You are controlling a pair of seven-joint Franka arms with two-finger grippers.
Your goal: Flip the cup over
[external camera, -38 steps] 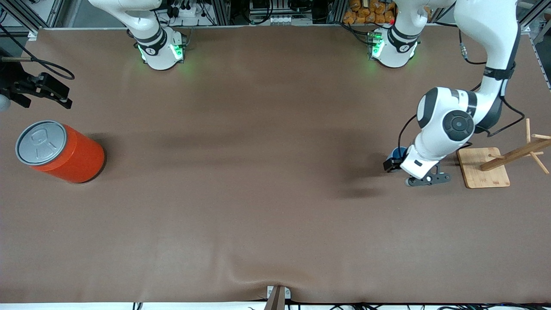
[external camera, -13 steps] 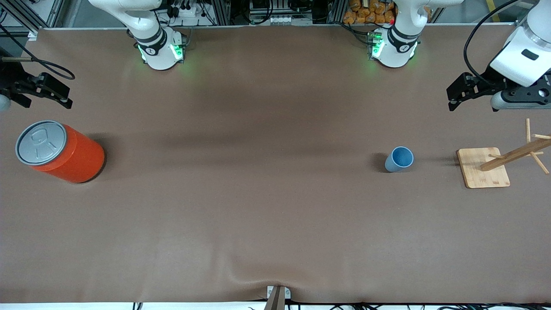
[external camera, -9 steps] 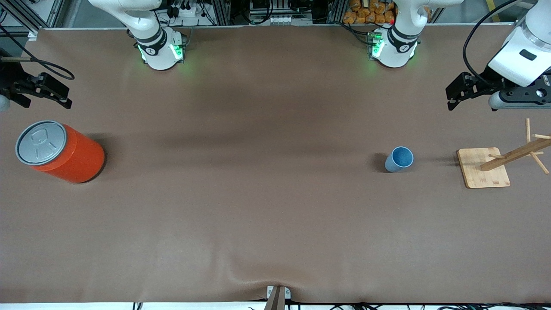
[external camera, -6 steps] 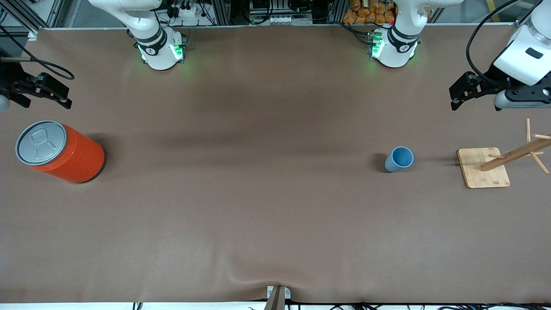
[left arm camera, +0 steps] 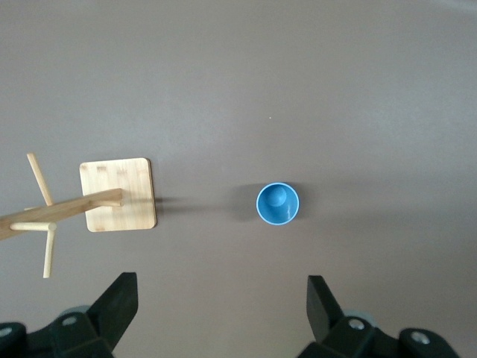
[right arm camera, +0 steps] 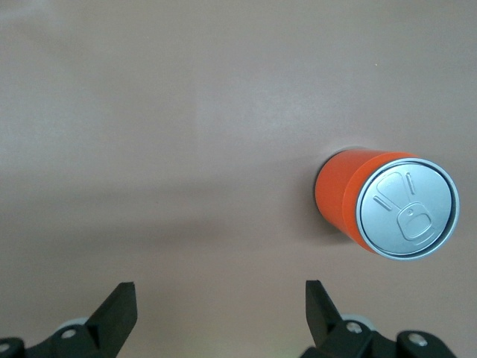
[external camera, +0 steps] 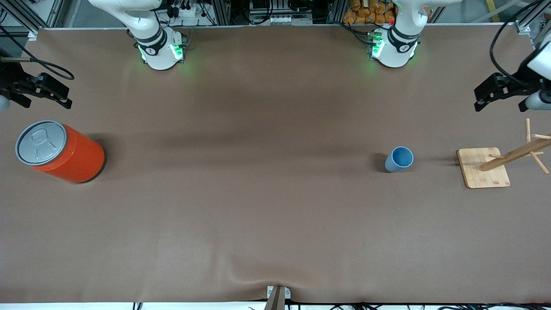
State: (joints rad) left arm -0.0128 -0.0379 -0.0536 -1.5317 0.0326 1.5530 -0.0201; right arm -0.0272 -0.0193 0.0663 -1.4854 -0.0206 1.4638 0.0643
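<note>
Since three seconds ago, when the left arm was bent low over it, the small light-blue tapered plastic cup [external camera: 399, 159] has been left alone on the brown table cover [external camera: 267, 206], and the left gripper [external camera: 508, 92] has drawn away, in the last half second sliding farther out toward the table's edge at the left arm's end. That cup stands upright with its open mouth facing up; the left wrist view looks straight down into it [left arm camera: 278, 204] and shows its round bottom. It sits toward the left arm's end of the table, with nothing touching it. Near it, closer still to that end, is a square pale wooden base [external camera: 483, 167] carrying a slanted wooden post with short pegs [external camera: 518, 151]; a bare strip of cover separates the cup from the base.

Up in the air over the table's edge at its own end, the left gripper holds nothing, and its two dark fingers [left arm camera: 119, 306] are spread wide apart. The right gripper [external camera: 43, 91] waits over the table's edge at the right arm's end, fingers [right arm camera: 118, 309] likewise spread wide and empty. Just beside it on the table stands a large orange cylindrical can with a grey lid [external camera: 58, 150], well apart from the cup.
</note>
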